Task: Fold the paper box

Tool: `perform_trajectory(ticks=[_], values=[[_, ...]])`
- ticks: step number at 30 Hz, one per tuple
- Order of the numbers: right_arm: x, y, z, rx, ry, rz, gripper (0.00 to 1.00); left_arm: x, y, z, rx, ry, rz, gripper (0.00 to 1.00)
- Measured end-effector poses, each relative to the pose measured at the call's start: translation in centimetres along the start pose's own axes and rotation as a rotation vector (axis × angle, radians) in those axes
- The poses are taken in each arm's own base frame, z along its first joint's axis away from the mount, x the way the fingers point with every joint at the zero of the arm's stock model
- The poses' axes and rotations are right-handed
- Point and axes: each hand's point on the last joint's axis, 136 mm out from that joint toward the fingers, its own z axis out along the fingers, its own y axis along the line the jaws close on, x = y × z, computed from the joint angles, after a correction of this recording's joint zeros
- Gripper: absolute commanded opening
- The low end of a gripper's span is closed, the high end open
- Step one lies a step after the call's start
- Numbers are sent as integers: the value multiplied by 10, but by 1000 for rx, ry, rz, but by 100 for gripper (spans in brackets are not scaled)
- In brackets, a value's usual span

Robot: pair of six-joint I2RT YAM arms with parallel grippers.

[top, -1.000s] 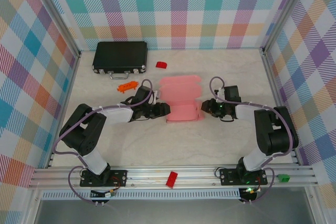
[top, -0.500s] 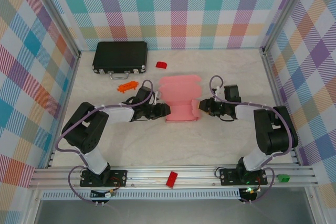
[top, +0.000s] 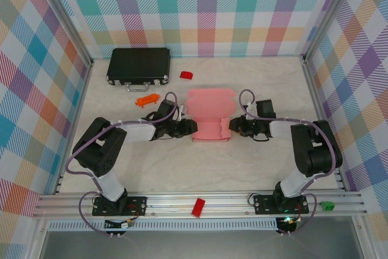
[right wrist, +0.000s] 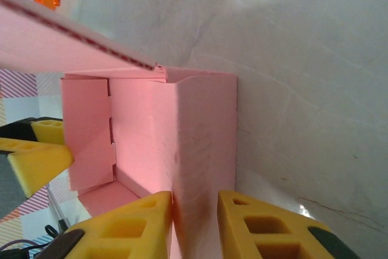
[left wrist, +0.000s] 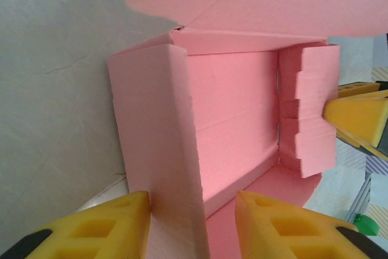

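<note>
Pastel plaid walls point(top: 206, 4) close off three sides of the white table point(top: 242, 168) I am working over. On my overhead camera the paper box point(top: 209, 113) sits at the table's centre. It is a pink card tray, half formed, with its lid flap point(top: 210, 98) raised and leaning back toward 12 o'clock. The left gripper point(top: 191, 127) is at the box's 9 o'clock side and the right gripper point(top: 230, 127) at its 3 o'clock side, both low to the table.

On my left wrist camera the left gripper point(left wrist: 191, 204) straddles the raised side wall point(left wrist: 157, 125) of the paper box point(left wrist: 236, 119). Its outer pad point(left wrist: 115, 225) lies against the card, but its inner pad point(left wrist: 285, 228) shows a gap to it, so those jaws stand apart, not clamped. Across the tray a yellow finger point(left wrist: 357, 119) of the right gripper shows at the opposite wall point(left wrist: 309, 107).

On my right wrist camera the right gripper point(right wrist: 195, 201) has a finger on each side of that opposite wall point(right wrist: 203, 137). Card fills the space between them, and I cannot tell whether the pads are pressing it or merely beside it.

From the box, a black hard case point(top: 138, 65) lies at about 10 o'clock near the back wall. A red block point(top: 186, 75) lies at 11 o'clock, and a small orange plastic piece point(top: 147, 99) between 9 and 10 o'clock. Another red block point(top: 198, 207) rests on the aluminium rail point(top: 242, 201) at 6 o'clock.
</note>
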Motion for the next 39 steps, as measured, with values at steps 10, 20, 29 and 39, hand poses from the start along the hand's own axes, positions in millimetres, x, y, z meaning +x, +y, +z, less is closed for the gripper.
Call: perform_trajectory(ticks=[10, 20, 29, 39], values=[[-1, 0, 4, 133, -28, -73, 23, 1, -1, 1, 3, 1, -10, 38], [-1, -10, 1, 355, -73, -156, 24, 3, -3, 6, 17, 7, -14, 31], [-7, -17, -6, 507, -106, -195, 22, 6, -11, 11, 37, 11, -7, 30], [-10, -25, -4, 584, -116, -208, 23, 9, -13, 15, 53, 22, -3, 26]])
